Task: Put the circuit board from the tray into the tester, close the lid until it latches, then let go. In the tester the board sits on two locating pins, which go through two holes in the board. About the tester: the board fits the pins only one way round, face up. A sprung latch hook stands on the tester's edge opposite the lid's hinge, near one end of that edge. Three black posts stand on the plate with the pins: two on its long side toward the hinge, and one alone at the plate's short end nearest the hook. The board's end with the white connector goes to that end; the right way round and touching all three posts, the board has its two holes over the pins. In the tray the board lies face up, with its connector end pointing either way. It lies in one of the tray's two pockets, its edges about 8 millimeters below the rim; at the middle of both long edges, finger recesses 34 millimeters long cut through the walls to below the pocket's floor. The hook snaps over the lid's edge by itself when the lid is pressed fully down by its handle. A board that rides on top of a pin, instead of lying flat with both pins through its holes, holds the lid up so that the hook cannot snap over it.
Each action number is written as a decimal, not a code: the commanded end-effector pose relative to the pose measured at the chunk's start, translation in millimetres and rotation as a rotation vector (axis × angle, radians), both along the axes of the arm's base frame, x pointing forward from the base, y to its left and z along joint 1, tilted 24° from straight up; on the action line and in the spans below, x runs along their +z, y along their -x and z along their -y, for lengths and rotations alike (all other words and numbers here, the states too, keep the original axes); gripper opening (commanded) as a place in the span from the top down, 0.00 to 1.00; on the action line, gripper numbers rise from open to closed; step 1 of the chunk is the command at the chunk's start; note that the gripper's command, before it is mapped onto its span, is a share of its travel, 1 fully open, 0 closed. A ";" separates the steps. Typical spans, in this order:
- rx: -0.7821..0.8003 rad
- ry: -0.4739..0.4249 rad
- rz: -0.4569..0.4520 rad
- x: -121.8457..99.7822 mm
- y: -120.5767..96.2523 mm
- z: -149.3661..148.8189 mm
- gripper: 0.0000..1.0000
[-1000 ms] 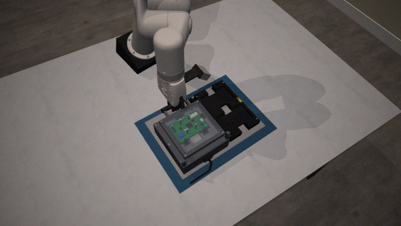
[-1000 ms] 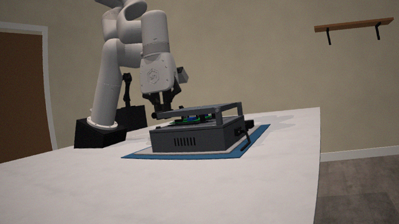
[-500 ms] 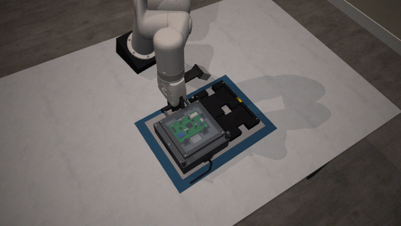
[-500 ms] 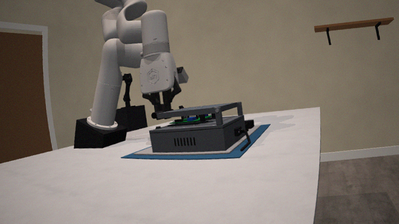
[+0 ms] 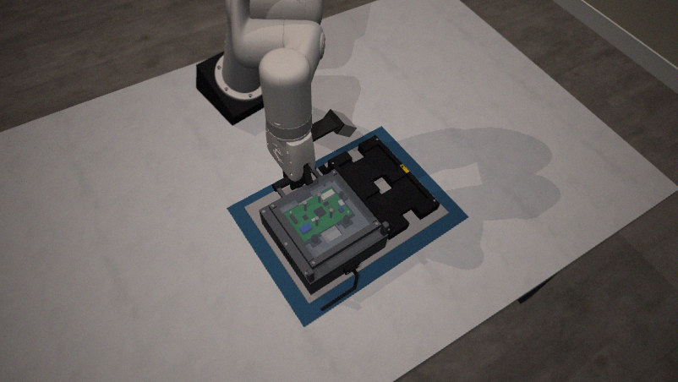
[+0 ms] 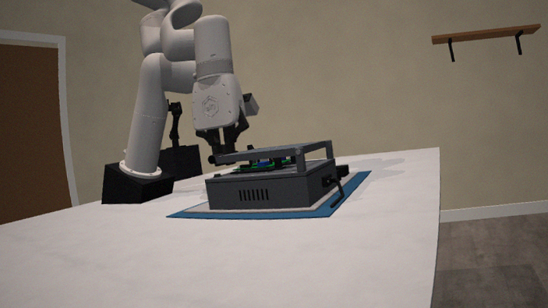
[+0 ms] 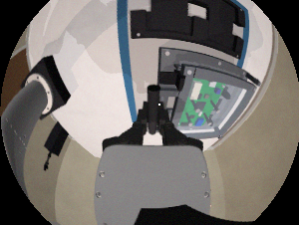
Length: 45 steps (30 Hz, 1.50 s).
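Note:
The green circuit board (image 5: 318, 212) lies inside the dark grey tester (image 5: 322, 237), seen through the lid's clear window. The lid (image 6: 274, 152) is swung down over the board and stands nearly level, a little above the tester's body (image 6: 271, 190); the board's edge (image 6: 262, 165) shows in the gap. My gripper (image 5: 297, 182) is shut on the lid's handle bar (image 6: 220, 158) at the lid's free edge, on the side toward the arm's base. In the wrist view my fingers grip the dark handle (image 7: 153, 99), with the lid and board (image 7: 201, 103) just beyond. I cannot see the latch hook clearly.
The black tray (image 5: 384, 182) with both pockets empty lies beside the tester on the blue mat (image 5: 346, 222). A black cable (image 5: 348, 289) leaves the tester's front. The arm's black base (image 5: 227, 90) stands behind, with a small black stand (image 5: 334, 124) near it.

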State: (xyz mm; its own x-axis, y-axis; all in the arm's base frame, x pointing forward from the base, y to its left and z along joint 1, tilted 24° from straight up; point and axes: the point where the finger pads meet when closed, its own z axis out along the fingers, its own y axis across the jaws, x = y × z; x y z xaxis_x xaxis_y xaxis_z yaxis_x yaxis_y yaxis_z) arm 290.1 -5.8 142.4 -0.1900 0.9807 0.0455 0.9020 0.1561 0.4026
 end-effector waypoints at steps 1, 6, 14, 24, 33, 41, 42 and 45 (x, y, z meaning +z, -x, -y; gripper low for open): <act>0.000 0.000 0.002 0.8 -0.6 -0.1 1.00; 0.000 0.000 0.002 0.8 -0.6 -0.1 1.00; 0.000 0.000 0.002 0.8 -0.6 -0.1 0.49; 0.000 0.000 0.002 0.8 -0.6 -0.1 0.49; 0.000 0.000 0.002 0.8 -0.6 -0.1 0.49; 0.000 0.000 0.002 0.8 -0.6 -0.1 0.49; 0.000 0.000 0.002 0.8 -0.6 -0.1 0.49; 0.000 0.000 0.002 0.8 -0.6 -0.1 0.49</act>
